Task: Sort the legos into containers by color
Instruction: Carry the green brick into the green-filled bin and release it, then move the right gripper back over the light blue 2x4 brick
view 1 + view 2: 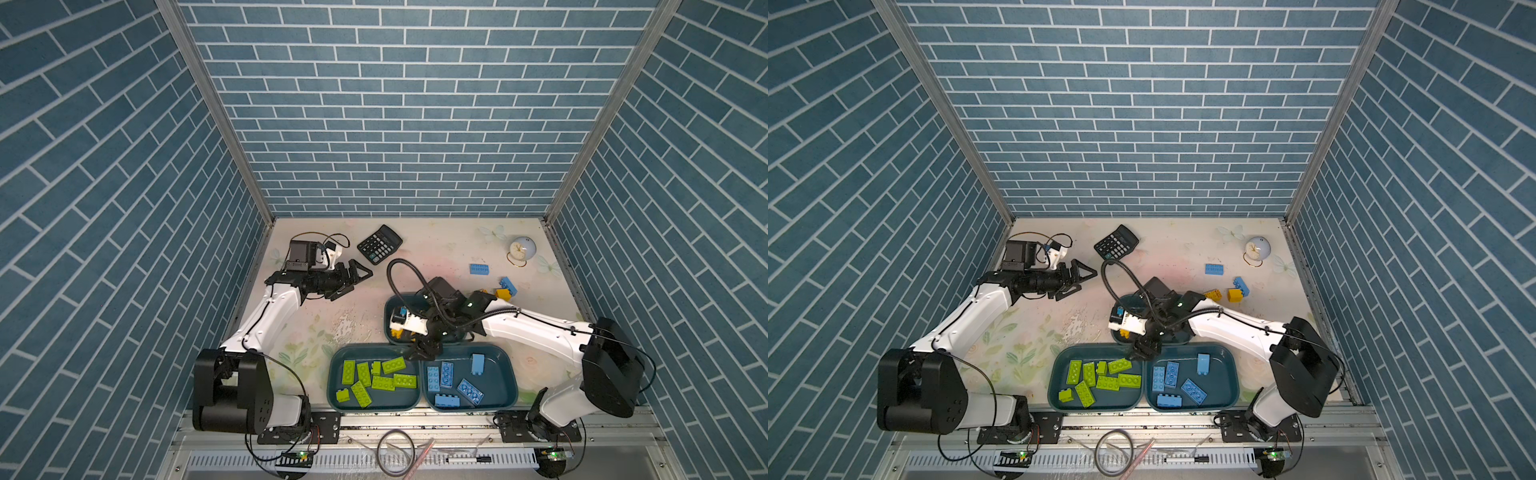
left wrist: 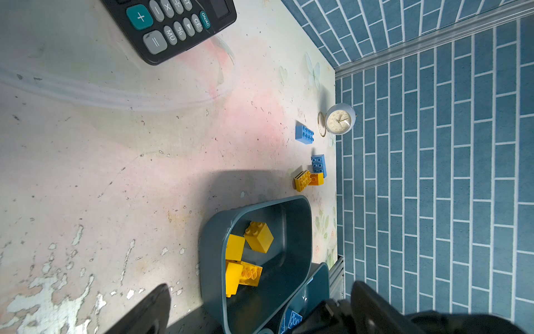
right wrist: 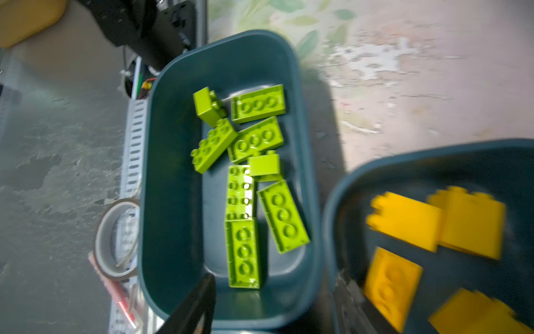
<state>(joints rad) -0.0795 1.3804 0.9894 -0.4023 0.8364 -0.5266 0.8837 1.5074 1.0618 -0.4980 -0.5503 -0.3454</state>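
Plainly, the right gripper (image 1: 424, 348) was held with jaws apart and empty above the rims where the yellow-brick tray (image 2: 205, 248) met the green-brick tray (image 1: 332, 376); a rim could be clipped and a tray shoved. The left gripper (image 1: 353, 284) was spread wide, empty, at far left. Four glossy studded bricks lay unsorted at far right. One blue brick (image 2: 318, 164) appeared pressed against one yellow brick (image 2: 302, 180), so a neighbour might be dragged.

Table (image 1: 449, 245) bears a calculator (image 1: 380, 244) just past left gripper (image 1: 353, 284), three trays (image 1: 332, 386) beneath right gripper (image 1: 422, 353), clock (image 1: 521, 249) and loose bricks (image 1: 479, 269) beyond.
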